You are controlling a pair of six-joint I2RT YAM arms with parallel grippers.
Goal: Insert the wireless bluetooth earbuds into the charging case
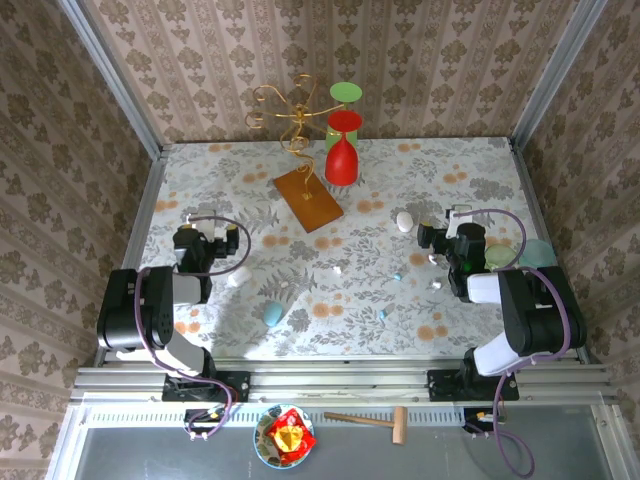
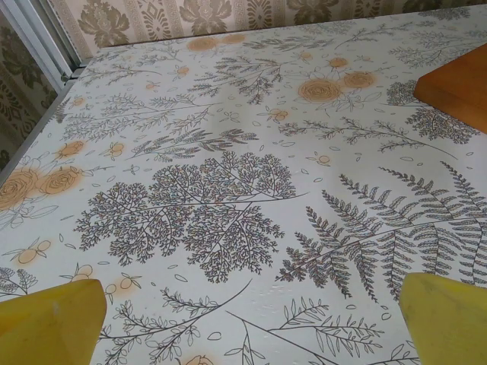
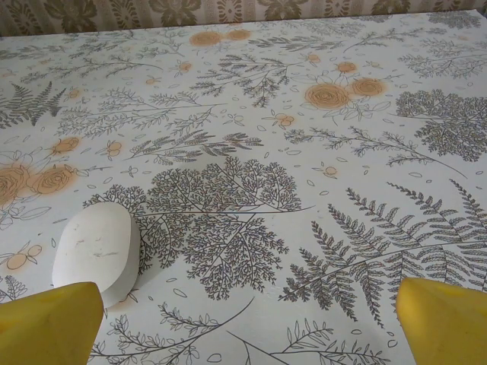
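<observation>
Earbuds: five tiny pieces are scattered loose on the flowered table (image 1: 470,170) between the two arms, each apart from the others
White earbuds: one white earbud (image 1: 337,270) is seen near the middle of the cloth, two more just beside the right arm
Light blue earbuds: the far light blue earbud (image 1: 397,277) is seen between the white ones, the near light blue earbud (image 1: 381,314) closer to the front edge
White case (image 1: 405,221): laid on the cloth just beside the right gripper; in the right wrist view (image 3: 97,251) it is seen as a smooth pebble just ahead of one yellow fingertip (image 3: 46,323)
Light blue case (image 1: 272,314): laid near the front edge, well apart from the white one
Right gripper (image 1: 445,238): jaws are spread wide, nothing is held
Left gripper (image 1: 197,232): jaws are spread wide over bare cloth (image 2: 251,327), nothing is held
Wooden base (image 1: 308,198): set toward the back, with a gold wire stand (image 1: 285,115) on it; its corner (image 2: 456,84) is seen in the left wrist view
Red goblet (image 1: 342,150): stood just beside the base
</observation>
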